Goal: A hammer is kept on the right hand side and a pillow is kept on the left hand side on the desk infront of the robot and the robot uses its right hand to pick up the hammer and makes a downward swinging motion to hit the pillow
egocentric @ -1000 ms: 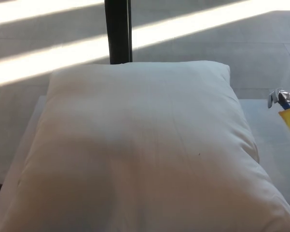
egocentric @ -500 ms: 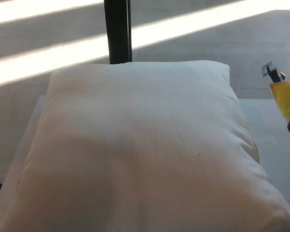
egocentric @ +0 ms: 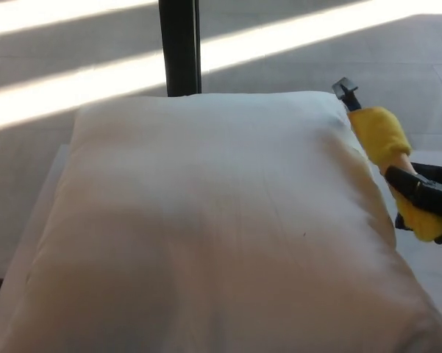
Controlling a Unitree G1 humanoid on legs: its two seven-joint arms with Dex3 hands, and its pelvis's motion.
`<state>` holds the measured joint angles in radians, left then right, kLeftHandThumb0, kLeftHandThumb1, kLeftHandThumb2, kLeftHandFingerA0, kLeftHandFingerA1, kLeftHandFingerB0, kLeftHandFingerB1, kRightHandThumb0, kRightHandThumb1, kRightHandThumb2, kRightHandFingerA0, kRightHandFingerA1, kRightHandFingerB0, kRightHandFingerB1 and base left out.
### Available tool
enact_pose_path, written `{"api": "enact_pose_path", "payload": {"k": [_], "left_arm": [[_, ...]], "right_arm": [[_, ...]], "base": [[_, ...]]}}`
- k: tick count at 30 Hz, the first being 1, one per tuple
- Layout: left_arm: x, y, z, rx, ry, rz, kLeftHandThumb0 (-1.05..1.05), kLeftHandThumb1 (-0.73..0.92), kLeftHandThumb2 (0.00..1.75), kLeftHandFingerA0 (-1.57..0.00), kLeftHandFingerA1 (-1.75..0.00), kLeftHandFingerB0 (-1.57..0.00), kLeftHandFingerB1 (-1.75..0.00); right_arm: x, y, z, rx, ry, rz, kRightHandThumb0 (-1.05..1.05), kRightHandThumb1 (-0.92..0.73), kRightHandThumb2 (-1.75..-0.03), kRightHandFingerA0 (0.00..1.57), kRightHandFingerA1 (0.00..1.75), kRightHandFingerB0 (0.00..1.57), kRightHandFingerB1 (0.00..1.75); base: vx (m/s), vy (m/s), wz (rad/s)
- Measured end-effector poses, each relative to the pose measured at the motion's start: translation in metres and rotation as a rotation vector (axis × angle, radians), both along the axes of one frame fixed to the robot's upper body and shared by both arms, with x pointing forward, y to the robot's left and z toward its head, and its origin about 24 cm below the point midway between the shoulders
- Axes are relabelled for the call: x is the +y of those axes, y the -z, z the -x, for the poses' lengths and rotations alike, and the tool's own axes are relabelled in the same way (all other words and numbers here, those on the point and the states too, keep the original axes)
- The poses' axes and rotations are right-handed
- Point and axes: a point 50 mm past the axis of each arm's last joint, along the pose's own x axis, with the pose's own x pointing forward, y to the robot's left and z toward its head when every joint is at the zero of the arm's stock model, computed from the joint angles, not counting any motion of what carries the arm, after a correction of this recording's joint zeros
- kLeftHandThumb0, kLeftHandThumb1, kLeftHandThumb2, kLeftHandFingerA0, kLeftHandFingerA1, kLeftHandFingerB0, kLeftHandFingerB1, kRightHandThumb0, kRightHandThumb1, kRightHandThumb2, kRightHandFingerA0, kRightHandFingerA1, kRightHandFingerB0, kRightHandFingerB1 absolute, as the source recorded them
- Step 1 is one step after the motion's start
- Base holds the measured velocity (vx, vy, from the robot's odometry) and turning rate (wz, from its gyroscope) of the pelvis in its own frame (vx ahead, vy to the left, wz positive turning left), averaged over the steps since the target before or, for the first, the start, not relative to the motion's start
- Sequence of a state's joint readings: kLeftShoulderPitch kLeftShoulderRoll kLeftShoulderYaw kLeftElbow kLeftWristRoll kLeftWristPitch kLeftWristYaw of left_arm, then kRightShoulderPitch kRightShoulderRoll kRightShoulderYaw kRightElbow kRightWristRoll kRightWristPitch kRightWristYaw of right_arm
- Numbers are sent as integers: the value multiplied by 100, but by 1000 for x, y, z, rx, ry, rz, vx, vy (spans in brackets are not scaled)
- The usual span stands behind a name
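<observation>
A large white pillow (egocentric: 213, 228) fills most of the head view, lying on a white desk (egocentric: 434, 272). At the right edge my right hand (egocentric: 426, 195) is shut on the hammer (egocentric: 386, 147), gripping its yellow handle. The dark hammer head (egocentric: 344, 90) points up and away, over the pillow's far right corner. The handle runs down to the right, past the pillow's right edge. Only the black fingers of that hand show. My left hand is out of the picture.
A dark vertical post (egocentric: 179, 45) stands behind the pillow at the top centre. Grey floor with bright sunlight stripes (egocentric: 73, 81) lies beyond the desk. A strip of desk shows along the left (egocentric: 37, 213) of the pillow.
The hammer has swung left and upward from the right edge toward the pillow's far right corner. My right hand's fingers have come into view on the handle. The pillow has not moved.
</observation>
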<state>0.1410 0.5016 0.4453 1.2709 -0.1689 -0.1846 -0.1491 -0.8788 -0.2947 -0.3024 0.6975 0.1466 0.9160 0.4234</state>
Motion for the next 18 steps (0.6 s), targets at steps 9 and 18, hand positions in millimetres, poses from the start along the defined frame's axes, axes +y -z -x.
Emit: {"api": "enact_pose_path", "payload": {"k": [9,18], "left_arm": [[0,0,4,7,-4,1,-61,77,63,-77,-64,-60,-53],[0,0,4,8,-4,0,-62,77,63,-75,-62,-60,-51]], "right_arm": [[-5,-80,-10,-144,-82,-79,-35,-59,-118,106,175,75,170],[-8,-121,-10,-213,-154,-143,-34,-58,-117,103,175,75,168]], "base": [[0,0,0],[0,0,0]]}}
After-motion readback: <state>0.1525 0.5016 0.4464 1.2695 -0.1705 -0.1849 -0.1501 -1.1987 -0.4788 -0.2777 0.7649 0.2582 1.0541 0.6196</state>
